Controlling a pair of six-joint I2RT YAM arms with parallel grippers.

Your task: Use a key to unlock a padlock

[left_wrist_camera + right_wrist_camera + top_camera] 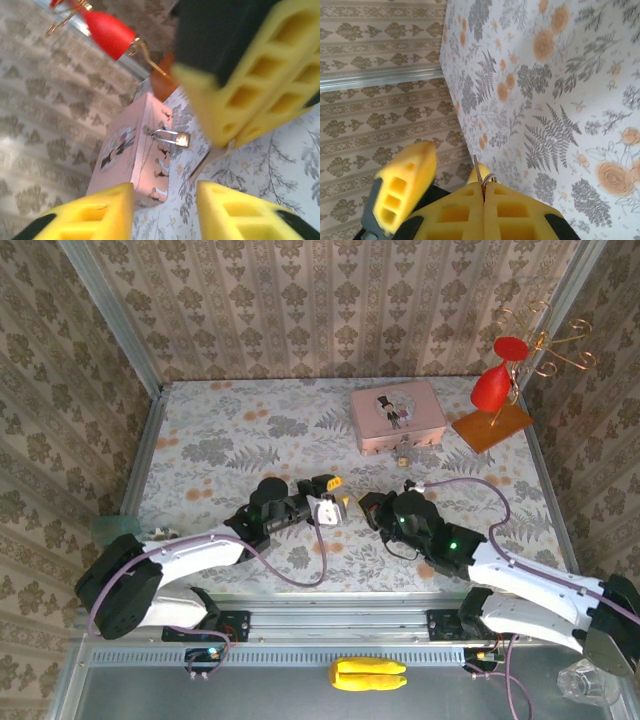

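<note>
Left end effector (338,493) is held well up over the middle of the floral tabletop (230,440), its two yellow fingers apart with nothing between them. Right end effector (484,191) sits just beside it, tip to tip, and is closed. Its yellow pads are pressed flat together in the right wrist view. A thin metal sliver with a small wire loop stands out from the seam between the pads. This appears to be the key (478,172), gripped by its bow, though little of it is exposed. In the left wrist view the right fingers (250,85) are seen close ahead, with a slender pale-brown strip projecting below them toward the tabletop. The padlock (181,139) hangs by its thin shackle on the front clasp of the pink tin (397,412). Its brass body sticks out clear of the front wall of the tin, shackle closed through the clasp. The tin stands at the far side of the tabletop, well apart from both end effectors, lid down. A wire stand on a wooden base (492,426), bearing red ornaments, stands just right of the tin.
</note>
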